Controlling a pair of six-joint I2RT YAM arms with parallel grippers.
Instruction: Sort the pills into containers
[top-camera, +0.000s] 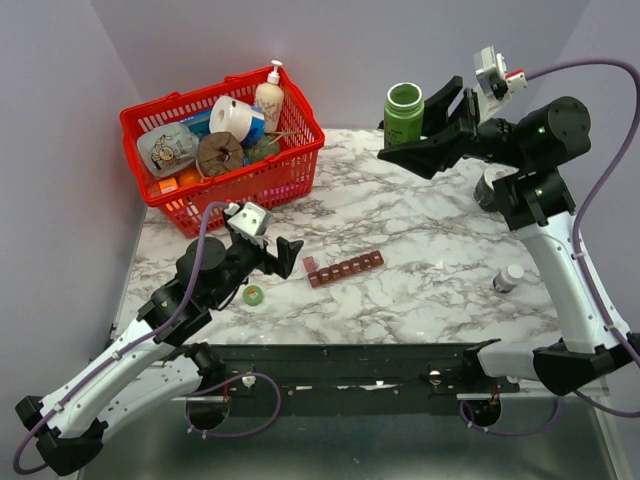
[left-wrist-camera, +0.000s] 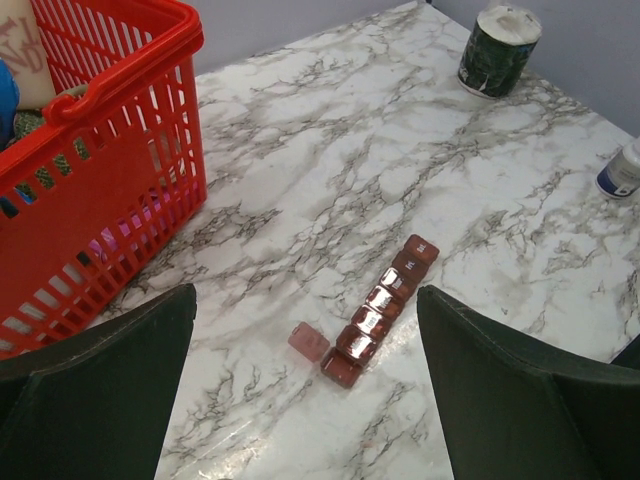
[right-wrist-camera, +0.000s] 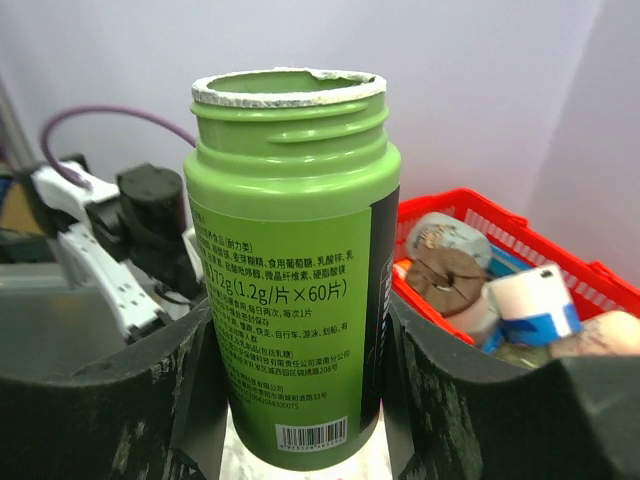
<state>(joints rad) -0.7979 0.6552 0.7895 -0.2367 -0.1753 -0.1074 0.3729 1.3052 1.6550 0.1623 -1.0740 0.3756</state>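
Observation:
The dark red-brown pill container strip (top-camera: 345, 270) lies on the marble table in front of my left gripper. In the left wrist view the strip (left-wrist-camera: 385, 298) has its nearest compartment open, with the pink lid (left-wrist-camera: 309, 341) flipped to the side. My left gripper (top-camera: 286, 256) (left-wrist-camera: 308, 400) is open and empty, just short of the strip. My right gripper (top-camera: 412, 138) (right-wrist-camera: 295, 400) is shut on an upright, uncapped green pill bottle (top-camera: 404, 105) (right-wrist-camera: 290, 270) high above the table. No loose pills show.
A red basket (top-camera: 160, 112) (left-wrist-camera: 150, 170) (right-wrist-camera: 600, 285) full of items stands at the back left. A green lid (top-camera: 254, 295) lies by my left arm. A small white-capped bottle (top-camera: 508, 278) (left-wrist-camera: 622, 170) and a dark bottle (top-camera: 488, 188) (left-wrist-camera: 497, 50) stand on the right.

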